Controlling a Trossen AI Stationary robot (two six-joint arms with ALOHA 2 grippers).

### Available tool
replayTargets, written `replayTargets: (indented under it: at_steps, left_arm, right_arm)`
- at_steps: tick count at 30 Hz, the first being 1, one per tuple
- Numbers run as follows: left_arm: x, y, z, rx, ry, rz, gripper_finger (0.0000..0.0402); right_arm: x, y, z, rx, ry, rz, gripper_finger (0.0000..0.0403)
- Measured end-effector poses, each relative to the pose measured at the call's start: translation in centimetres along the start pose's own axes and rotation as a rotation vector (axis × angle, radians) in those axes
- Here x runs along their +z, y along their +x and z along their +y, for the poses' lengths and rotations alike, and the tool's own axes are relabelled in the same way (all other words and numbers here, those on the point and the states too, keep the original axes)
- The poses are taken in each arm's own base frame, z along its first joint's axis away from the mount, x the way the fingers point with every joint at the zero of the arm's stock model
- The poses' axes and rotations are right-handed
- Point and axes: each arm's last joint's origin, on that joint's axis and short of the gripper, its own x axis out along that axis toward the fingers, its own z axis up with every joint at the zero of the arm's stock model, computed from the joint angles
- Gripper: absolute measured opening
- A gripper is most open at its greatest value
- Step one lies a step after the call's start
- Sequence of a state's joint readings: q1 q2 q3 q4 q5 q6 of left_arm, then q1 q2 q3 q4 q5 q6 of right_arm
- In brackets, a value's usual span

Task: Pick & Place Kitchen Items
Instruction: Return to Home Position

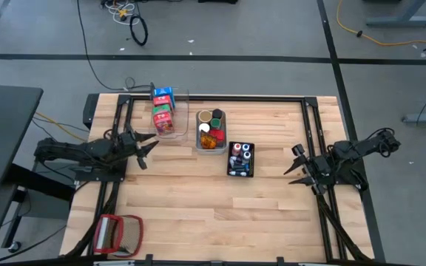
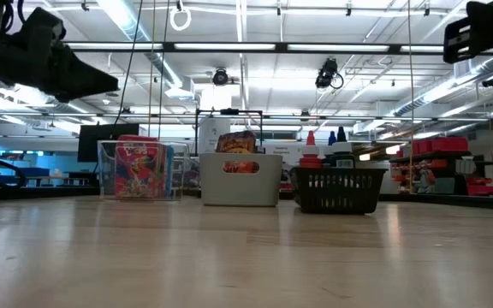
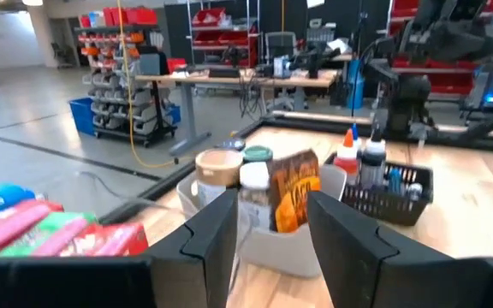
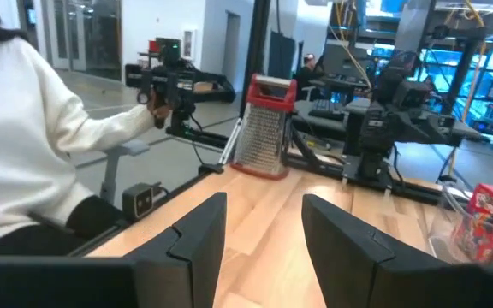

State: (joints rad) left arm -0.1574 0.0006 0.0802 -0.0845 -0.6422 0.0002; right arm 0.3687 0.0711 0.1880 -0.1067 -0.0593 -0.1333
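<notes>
The left hand [image 1: 148,149] hovers over the left side of the tabletop [image 1: 213,210], its fingers [image 3: 216,235] part open with nothing between them. The right hand [image 1: 294,163] hangs over the right side, likewise part open and empty. Both point inward toward the middle, well apart from each other. Judging by this, the sorting looks done and what remains is to park the arms. Neither hand needs to close on anything, and any closing is best done clear of the bins.

Just beyond the left hand stands the clear bin [image 1: 186,111] with the cartons [image 1: 164,111] inside. Beside it the grey bin [image 1: 211,150] holds the jars [image 1: 210,127]. The black bin [image 1: 240,176], nearest the right hand, holds the bottles [image 1: 240,154]. No loose item shows on the bare wood. The safest retreat is probably back and up, away from the bins, so that no finger catches a rim or a bottle cap standing above the black bin's wall.

Farther off, the red-framed grater [image 1: 117,233] sits at the tabletop's corner on the left arm's side, well apart from the bins. Beyond the tabletop's edge, the right wrist view shows a person [image 4: 24,145] in a white sleeve, so a slow, tucked motion suits.
</notes>
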Motion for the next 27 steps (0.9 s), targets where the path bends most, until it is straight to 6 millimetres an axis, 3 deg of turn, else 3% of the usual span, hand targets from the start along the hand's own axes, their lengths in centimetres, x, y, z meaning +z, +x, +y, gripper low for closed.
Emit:
replayTargets:
  at_steps: [20,27]
  left_arm:
    - [-0.6,0.2,-0.3,-0.033,-0.005,-0.012,0.0151]
    - [-0.6,0.2,-0.3,-0.033,-0.005,-0.012,0.0151]
  right_arm:
    - [-0.4,-0.5,0.0,-0.028,0.020,-0.028,0.0165]
    - [-2.7,0.4,0.1,-0.070,0.002,-0.083,0.0165]
